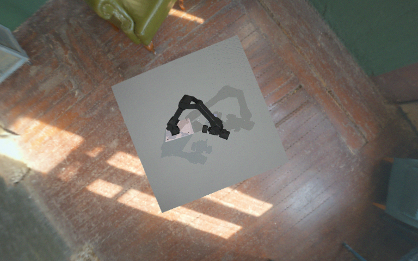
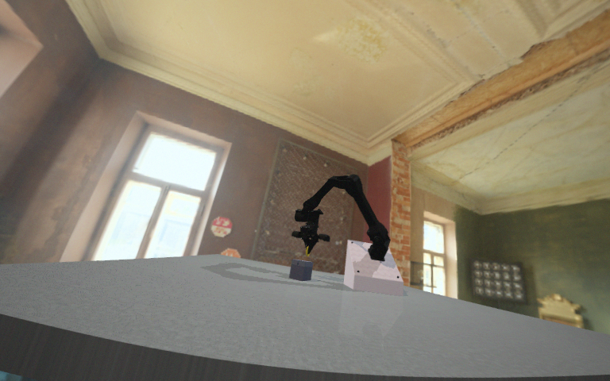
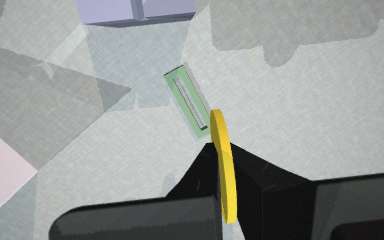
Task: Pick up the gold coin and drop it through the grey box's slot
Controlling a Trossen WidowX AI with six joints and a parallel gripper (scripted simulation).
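The gold coin (image 3: 223,170) (image 2: 306,250) is held edge-on between the black fingers of my gripper (image 3: 220,150) (image 2: 307,247) (image 1: 212,129), which is shut on it, well above the grey table (image 1: 215,61) (image 2: 179,305). In the wrist view the dark-green holder (image 3: 187,102) lies empty on the table just beyond the coin's tip, its slot bare. The grey box (image 3: 135,10) (image 2: 300,270) shows at the top edge of the wrist view, farther off. In the exterior view the coin hangs a little above the box. In the top view the arm hides the coin and most of the box.
The arm's pale pink base block (image 1: 182,130) (image 2: 371,271) (image 3: 12,172) stands on the table close to the box. A green armchair (image 1: 135,18) stands on the wooden floor beyond the table.
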